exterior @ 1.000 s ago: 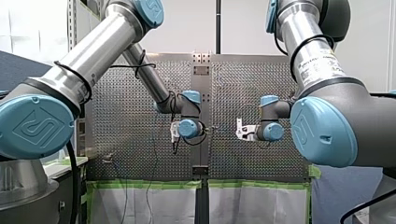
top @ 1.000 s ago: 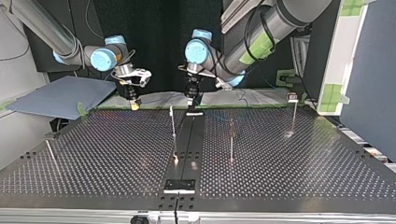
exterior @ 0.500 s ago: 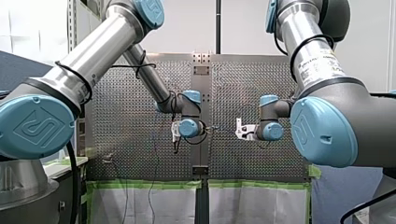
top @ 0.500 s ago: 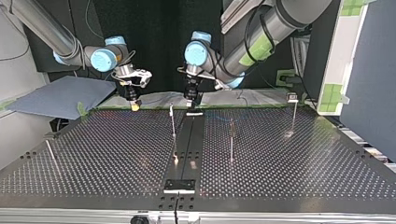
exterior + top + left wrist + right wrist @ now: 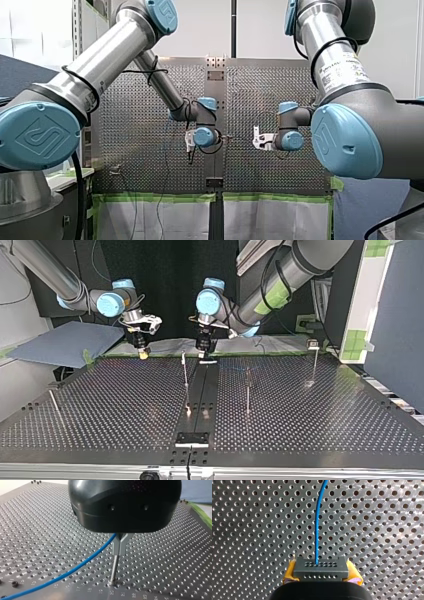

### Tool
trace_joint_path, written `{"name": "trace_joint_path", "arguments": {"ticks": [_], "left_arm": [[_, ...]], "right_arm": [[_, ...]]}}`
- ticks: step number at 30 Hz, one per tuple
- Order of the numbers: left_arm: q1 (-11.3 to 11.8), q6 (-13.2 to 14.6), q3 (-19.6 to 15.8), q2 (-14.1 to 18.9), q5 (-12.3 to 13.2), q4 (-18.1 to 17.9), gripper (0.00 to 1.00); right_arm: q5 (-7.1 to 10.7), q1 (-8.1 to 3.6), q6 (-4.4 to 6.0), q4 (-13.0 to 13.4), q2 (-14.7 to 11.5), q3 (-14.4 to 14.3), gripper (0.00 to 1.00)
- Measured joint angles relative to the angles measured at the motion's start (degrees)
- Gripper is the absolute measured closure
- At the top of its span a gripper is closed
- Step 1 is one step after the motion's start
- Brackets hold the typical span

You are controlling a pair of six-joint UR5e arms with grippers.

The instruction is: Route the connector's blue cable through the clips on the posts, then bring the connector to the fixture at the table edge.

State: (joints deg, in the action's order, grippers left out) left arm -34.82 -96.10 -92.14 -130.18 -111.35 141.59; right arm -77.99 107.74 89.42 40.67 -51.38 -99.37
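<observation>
Connector (image 5: 320,568) staying clamped mid-routing

My right gripper (image 5: 321,574) is clamping the connector between yellow pads (image 5: 290,573), holding where it was. My left gripper (image 5: 202,346) is edging toward the top view's left since earlier; its grip I cannot tell. The blue cable (image 5: 75,567) is reaching the post clip (image 5: 119,545).

1. connector (image 5: 320,570): dark grey block with two rows of small holes on its face, gripped on both sides.
2. right gripper (image 5: 321,573): black body nearest the camera. Its yellow pads (image 5: 290,573) press against the connector's two ends.
3. cable (image 5: 317,522): blue and single. It leaves a hole in the connector's farther row and runs ahead of the gripper, bending slightly.
4. table (image 5: 249,530): perforated metal, lying beneath all of the above.
</observation>
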Motion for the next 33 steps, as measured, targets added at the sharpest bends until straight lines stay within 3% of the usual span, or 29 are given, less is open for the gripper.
{"name": "trace_joint_path", "arguments": {"ticks": [33], "left_arm": [[0.1, 0.3, 0.1, -0.5, -0.3, 0.3, 0.99]], "right_arm": [[-0.68, -0.05, 0.06, 0.1, 0.6, 0.5, 1.0]]}}
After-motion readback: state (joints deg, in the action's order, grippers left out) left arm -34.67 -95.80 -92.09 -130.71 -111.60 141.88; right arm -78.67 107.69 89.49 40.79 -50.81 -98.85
